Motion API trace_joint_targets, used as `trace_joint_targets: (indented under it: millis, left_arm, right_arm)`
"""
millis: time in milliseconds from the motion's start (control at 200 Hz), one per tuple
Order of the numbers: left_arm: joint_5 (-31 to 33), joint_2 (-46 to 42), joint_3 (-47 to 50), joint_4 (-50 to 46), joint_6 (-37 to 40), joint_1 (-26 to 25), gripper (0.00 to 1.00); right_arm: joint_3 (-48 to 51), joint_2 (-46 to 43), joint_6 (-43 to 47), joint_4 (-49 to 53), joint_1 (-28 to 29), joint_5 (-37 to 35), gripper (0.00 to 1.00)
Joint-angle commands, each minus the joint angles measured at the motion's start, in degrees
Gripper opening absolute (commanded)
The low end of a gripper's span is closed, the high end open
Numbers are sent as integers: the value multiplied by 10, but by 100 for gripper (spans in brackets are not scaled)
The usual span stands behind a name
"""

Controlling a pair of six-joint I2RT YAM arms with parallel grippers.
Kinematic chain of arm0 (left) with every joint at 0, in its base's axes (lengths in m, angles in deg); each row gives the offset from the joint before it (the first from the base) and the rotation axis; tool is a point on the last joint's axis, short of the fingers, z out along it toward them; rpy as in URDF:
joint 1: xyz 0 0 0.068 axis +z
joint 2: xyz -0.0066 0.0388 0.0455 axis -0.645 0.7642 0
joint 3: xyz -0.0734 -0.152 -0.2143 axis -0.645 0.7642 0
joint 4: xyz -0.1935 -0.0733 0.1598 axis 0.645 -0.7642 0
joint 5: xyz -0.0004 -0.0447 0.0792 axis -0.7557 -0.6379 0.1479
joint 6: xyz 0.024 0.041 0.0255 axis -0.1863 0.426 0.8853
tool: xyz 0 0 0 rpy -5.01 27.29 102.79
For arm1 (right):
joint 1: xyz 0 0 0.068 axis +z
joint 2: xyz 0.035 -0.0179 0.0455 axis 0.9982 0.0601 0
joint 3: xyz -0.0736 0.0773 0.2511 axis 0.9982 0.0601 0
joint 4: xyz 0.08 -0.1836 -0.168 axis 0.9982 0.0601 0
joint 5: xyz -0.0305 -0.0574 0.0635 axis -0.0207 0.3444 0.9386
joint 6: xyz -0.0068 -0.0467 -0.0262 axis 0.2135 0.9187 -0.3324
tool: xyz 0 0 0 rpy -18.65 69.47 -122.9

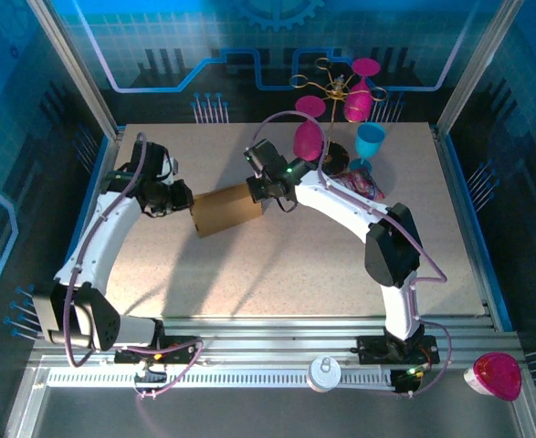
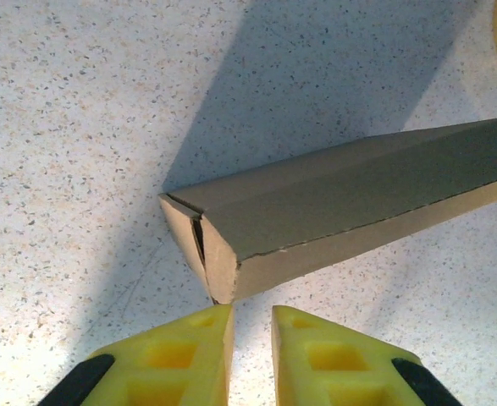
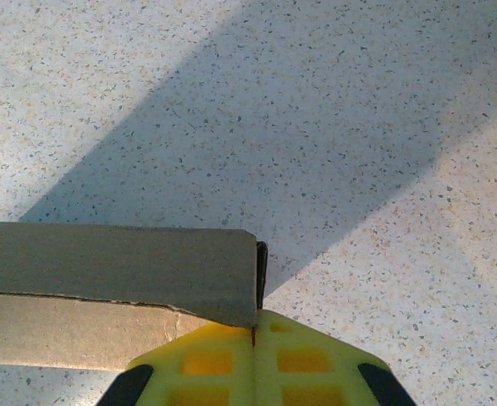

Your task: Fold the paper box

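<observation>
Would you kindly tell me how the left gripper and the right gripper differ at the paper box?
On the left gripper the jaws stand slightly apart; on the right gripper they are shut together. The paper box has its corner just ahead of the left gripper's gap, whereas the right gripper's tips meet its end edge, a pinch unconfirmed. Both have yellow fingers.

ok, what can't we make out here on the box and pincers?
- Plain brown cardboard box: far end cut off by left wrist view's right edge.
- Right pincer: box corner overlaps its tips in right wrist view; pinching cardboard or not, unclear.
- Left pincer: jaw gap too small in top view, wrist covers it.
</observation>
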Motion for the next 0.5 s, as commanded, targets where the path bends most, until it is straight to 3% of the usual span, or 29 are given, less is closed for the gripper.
trace_joint_targets:
  millis: [0,325,495]
  left_arm:
    - [25,5,12,1,27,-5,21]
    - [7,16,17,50,26,-17,22]
    - [20,22,20,48,21,-24,17]
  right_arm:
    - [-12,21,3,34,-8,5,0]
    - [-22,25,7,39,-9,6,0]
    - [-22,25,5,40,-10,6,0]
